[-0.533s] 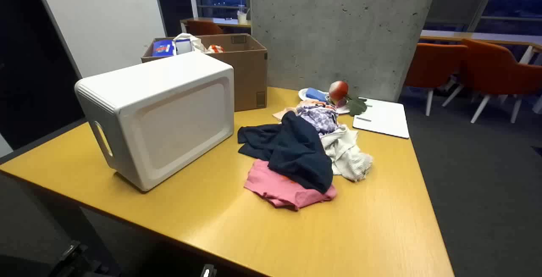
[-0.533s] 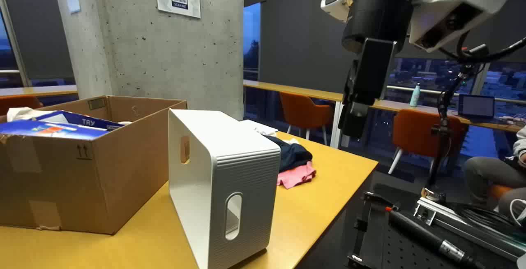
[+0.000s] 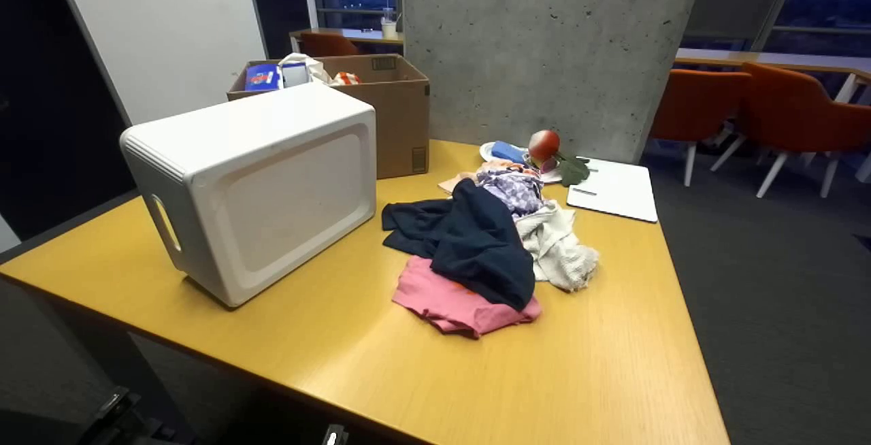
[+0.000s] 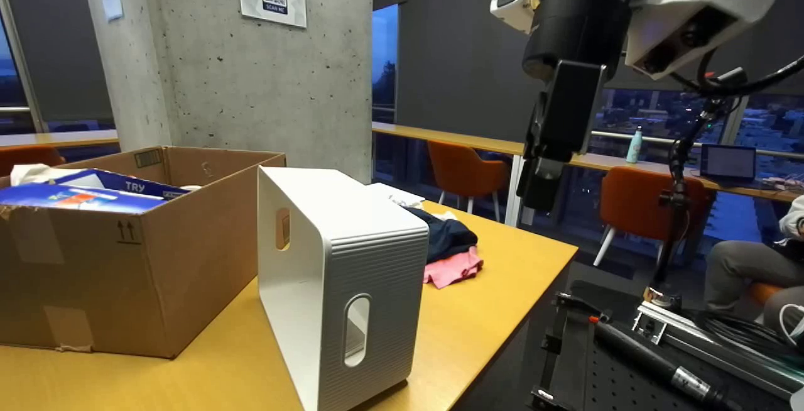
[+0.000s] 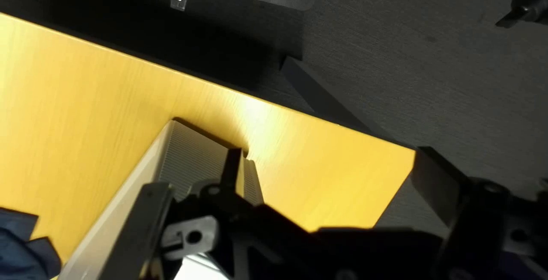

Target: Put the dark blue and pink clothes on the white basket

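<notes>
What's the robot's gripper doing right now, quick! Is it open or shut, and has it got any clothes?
Gripper: open, its jaws wide apart in the wrist view, holding nothing.

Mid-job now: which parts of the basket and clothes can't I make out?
Inside of the basket: mostly hidden in an exterior view by its closed bottom.
Pink cloth: in an exterior view, partly covered by the dark blue cloth.
Both cloths: in an exterior view, partly blocked by the basket's ribbed side.
Dark blue cloth: cut off by the wrist view's left edge.
Pink cloth: outside the wrist view.
</notes>
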